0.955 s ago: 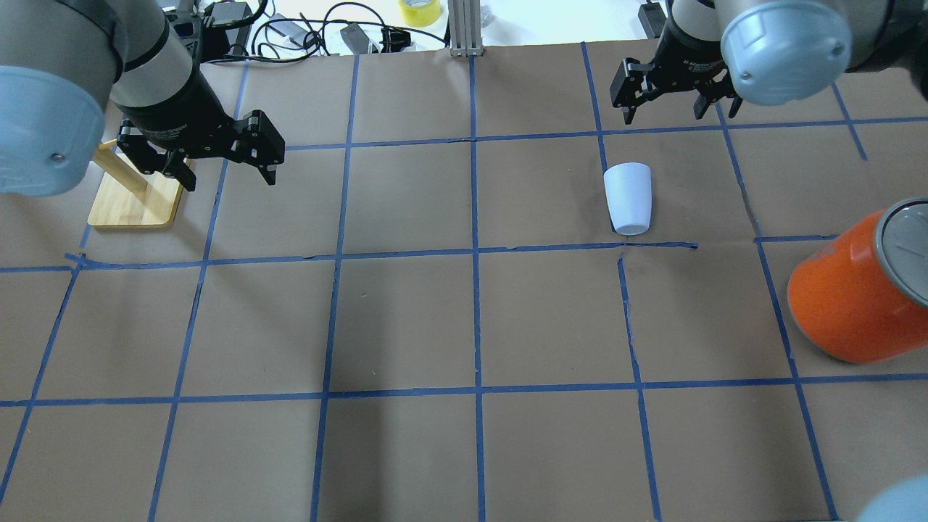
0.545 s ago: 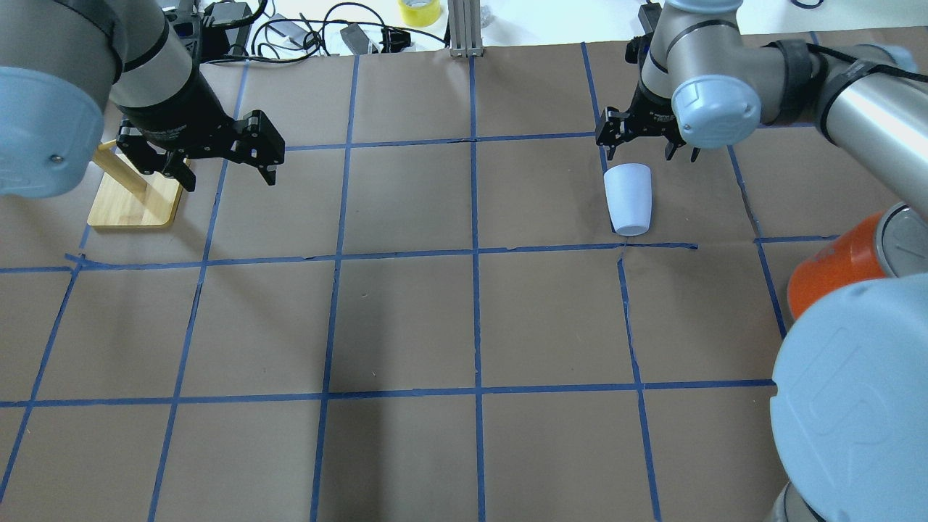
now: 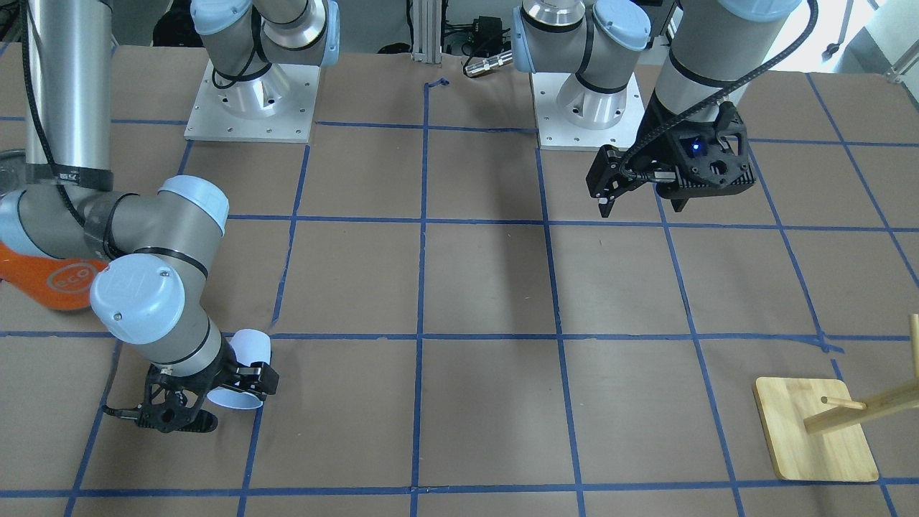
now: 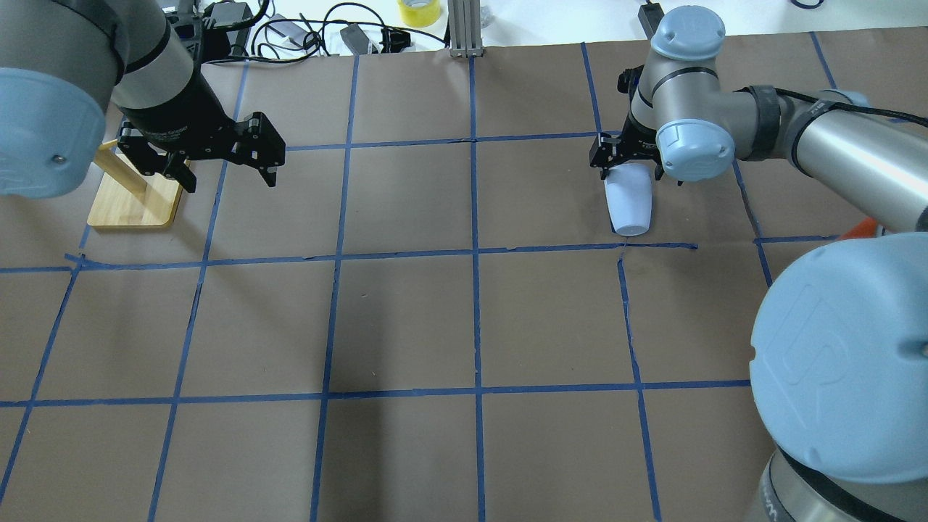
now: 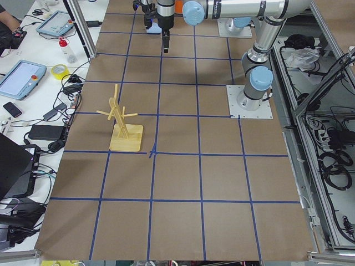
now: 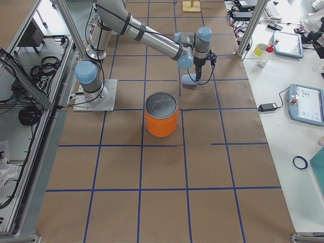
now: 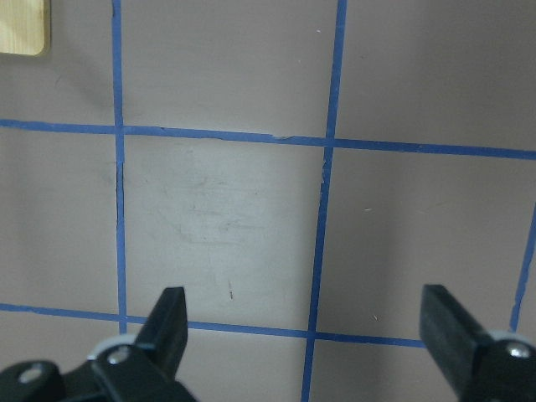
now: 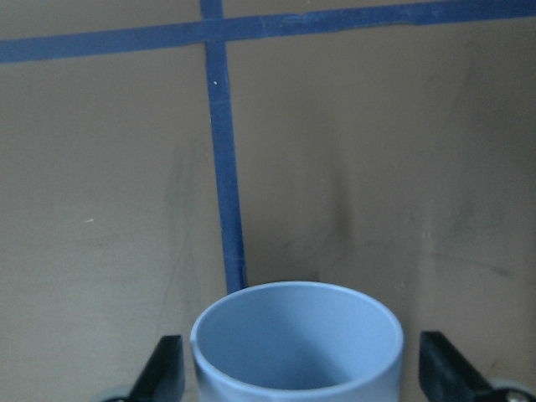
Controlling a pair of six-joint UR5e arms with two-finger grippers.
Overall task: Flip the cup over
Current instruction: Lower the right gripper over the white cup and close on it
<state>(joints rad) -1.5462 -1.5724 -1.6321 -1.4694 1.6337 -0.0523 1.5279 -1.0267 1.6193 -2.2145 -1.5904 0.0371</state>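
Observation:
The pale blue-white cup lies on its side on the brown table, its narrow base toward the robot. It also shows in the front view and the right side view. My right gripper is open and sits at the cup's wide end. In the right wrist view the open mouth of the cup sits between the two spread fingers, with a small gap on each side. My left gripper is open and empty above the table at the far left, seen also in the left wrist view.
A large orange can with a silver lid stands near the robot's side of the cup, mostly hidden by my right arm in the overhead view. A wooden peg stand stands beside my left gripper. Cables and a tape roll lie beyond the far edge.
My right gripper has come down and toward the cup, from beyond it to astride its wide end. The cup and the left arm have not moved.

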